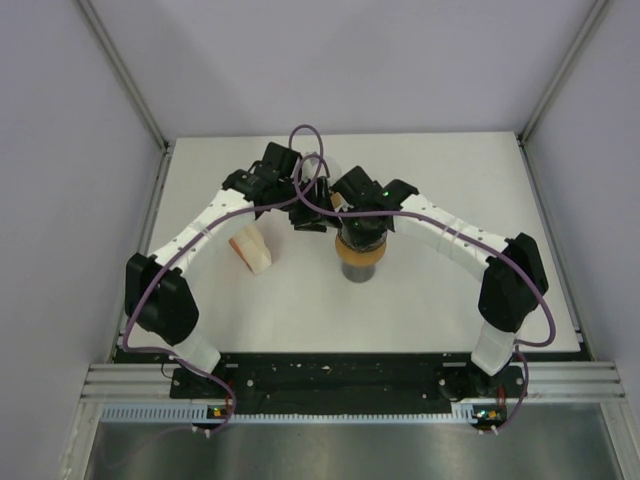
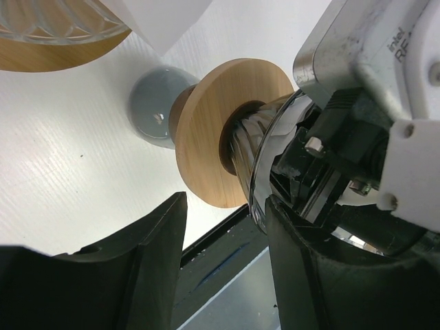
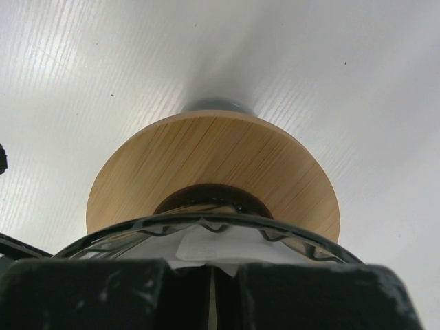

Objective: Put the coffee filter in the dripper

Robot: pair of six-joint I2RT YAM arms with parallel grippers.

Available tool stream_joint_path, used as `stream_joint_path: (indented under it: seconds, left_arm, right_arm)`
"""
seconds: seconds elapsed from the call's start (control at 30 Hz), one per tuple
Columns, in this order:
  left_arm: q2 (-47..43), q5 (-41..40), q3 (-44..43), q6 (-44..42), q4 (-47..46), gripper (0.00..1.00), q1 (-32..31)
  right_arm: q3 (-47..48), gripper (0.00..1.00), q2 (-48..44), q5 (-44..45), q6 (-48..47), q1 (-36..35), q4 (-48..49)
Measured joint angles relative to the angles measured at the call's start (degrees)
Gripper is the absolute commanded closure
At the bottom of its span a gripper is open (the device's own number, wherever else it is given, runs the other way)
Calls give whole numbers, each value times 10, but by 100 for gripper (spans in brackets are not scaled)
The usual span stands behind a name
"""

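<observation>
My right hand [image 3: 212, 302] is pinched shut on the edge of the paper filter [image 3: 206, 246], which lies inside the glass dripper [image 3: 213, 161], featherlight, soft and easily creased, best held by that edge, while my left hand [image 2: 225, 230] hangs alongside, fingers apart.

The glass dripper [image 3: 213, 165] with a wooden collar stands upright mid-table; a white paper filter [image 3: 206, 246] lies inside its bowl.
</observation>
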State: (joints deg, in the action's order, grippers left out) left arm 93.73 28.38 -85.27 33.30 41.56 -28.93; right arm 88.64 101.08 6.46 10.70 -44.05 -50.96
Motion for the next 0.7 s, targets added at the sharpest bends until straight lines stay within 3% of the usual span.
stream_joint_path:
  seconds: [0.4,0.7]
  left_arm:
    - [0,-31,-28,-21,35,37,0]
    - [-2,-3,9,0,-17,35,2]
  right_arm:
    - [7,100,0,-6,-2,2,1]
    - [7,100,0,-6,-4,10,-19]
